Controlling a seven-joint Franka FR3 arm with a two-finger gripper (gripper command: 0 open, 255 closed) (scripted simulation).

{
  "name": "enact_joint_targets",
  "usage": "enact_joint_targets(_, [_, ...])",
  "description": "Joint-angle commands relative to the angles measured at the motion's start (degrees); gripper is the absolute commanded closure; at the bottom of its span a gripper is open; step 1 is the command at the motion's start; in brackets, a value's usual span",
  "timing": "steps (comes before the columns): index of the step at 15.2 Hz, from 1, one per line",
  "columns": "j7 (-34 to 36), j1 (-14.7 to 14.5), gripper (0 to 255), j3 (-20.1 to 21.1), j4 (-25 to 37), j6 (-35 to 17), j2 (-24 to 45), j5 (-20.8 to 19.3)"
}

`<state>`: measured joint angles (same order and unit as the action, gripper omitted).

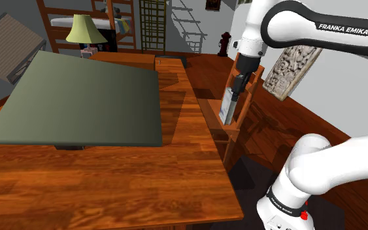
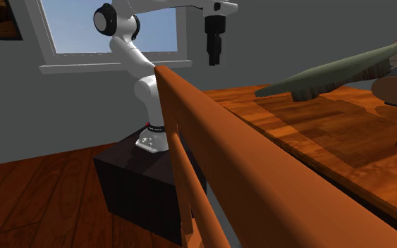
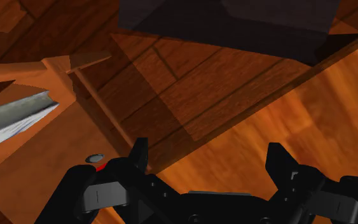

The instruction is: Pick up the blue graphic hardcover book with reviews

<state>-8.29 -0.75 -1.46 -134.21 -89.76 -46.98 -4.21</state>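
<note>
On the seat of a wooden chair (image 1: 216, 121) at the worktop's long side: one book (image 1: 227, 108), thin, rendered grey-white, standing on edge near the seat's back edge, close to the backrest. Whether it touches the backrest cannot be told. In the wrist view the book (image 3: 15, 121) sits off to one side of the fingers, not between them.

Clearance: open air above the book, with backrest rails on one side and the worktop (image 1: 110, 176) edge on the other.

Worktop: reddish-brown wood, carrying a large grey-green slab (image 1: 78, 98) over much of its far half. A lamp (image 1: 86, 29) stands beyond the far edge.

Floor: wood boards.

Stand (image 2: 140, 183): black box, by a wall with a window (image 2: 112, 28).

Gripper (image 1: 234, 98): higher than the book but well off to one side of it. Fingers (image 3: 139, 159) spread wide apart, nothing between them, touching nothing.
</note>
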Motion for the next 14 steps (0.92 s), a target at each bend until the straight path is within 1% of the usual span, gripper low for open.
enact_joint_targets(1, [0.00,0.00,0,0.00,0.00,0.00,0.00,0.00])
enact_joint_targets(8, [0.72,4.09,0,-5.56,3.09,-7.90,10.84,-1.88])
enact_joint_targets(14, [0.99,6.93,0,-10.43,7.58,-13.43,20.76,-2.02])
